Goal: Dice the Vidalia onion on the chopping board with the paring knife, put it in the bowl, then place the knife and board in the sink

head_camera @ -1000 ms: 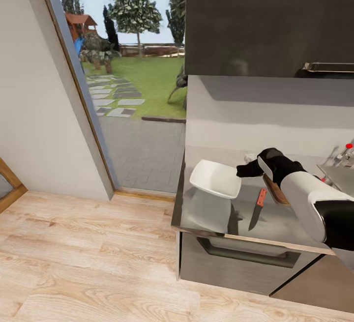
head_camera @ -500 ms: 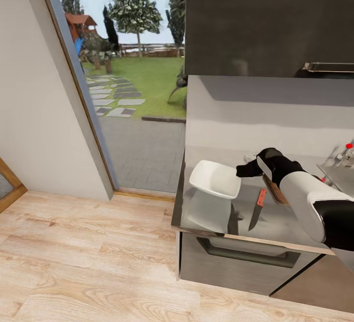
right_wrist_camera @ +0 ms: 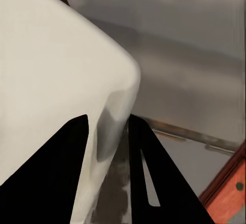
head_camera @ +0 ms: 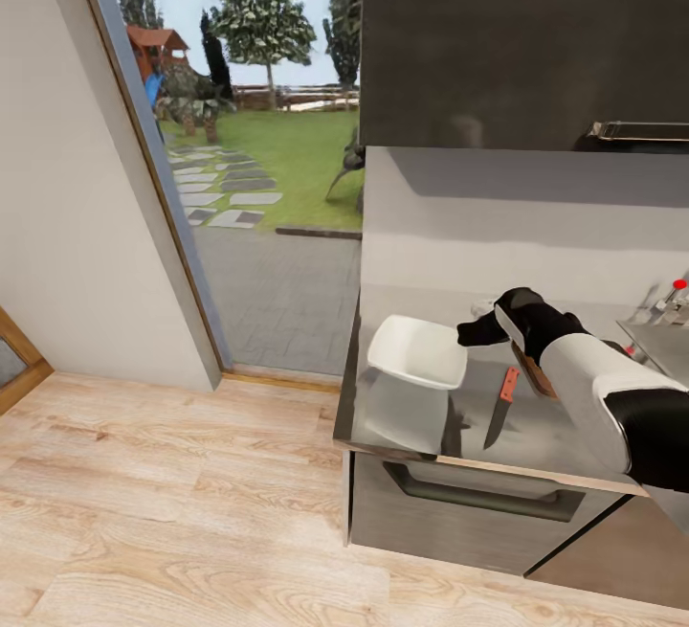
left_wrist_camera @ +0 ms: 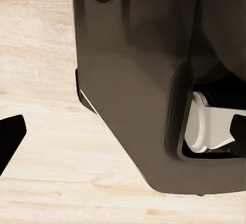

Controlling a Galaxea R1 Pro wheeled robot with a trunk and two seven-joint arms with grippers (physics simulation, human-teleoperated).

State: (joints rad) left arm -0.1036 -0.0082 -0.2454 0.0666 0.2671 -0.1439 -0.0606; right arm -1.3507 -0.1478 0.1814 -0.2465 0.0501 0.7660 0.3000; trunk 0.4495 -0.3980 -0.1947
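From the head camera, the right gripper [head_camera: 471,331] was clamped on the right rim of the bowl [head_camera: 411,351], which hung tilted above the countertop [head_camera: 536,436], its shadow on the grey surface beneath; the paring knife [head_camera: 501,405] lay flat at about four o'clock from the bowl, orange-red handle towards the wall and dark blade pointing to the counter's front edge; the chopping board [head_camera: 532,370] lay just beyond the knife's handle, largely hidden under the white forearm; at the frame's three o'clock edge stood the tap with its red knob [head_camera: 678,284] beside the sink [head_camera: 660,345]; light wood floor [head_camera: 163,503] spread at seven o'clock. From the left wrist camera, a dark fingertip [left_wrist_camera: 10,137] showed over the pale floor [left_wrist_camera: 56,147] beside the robot's dark body; whether those fingers were spread or closed I cannot tell. From the right wrist camera, the two black fingers [right_wrist_camera: 56,172] pinched the bowl's white rim [right_wrist_camera: 110,126] between them, with the grey countertop [right_wrist_camera: 189,85] behind and the knife's orange handle [right_wrist_camera: 228,190] at the corner.
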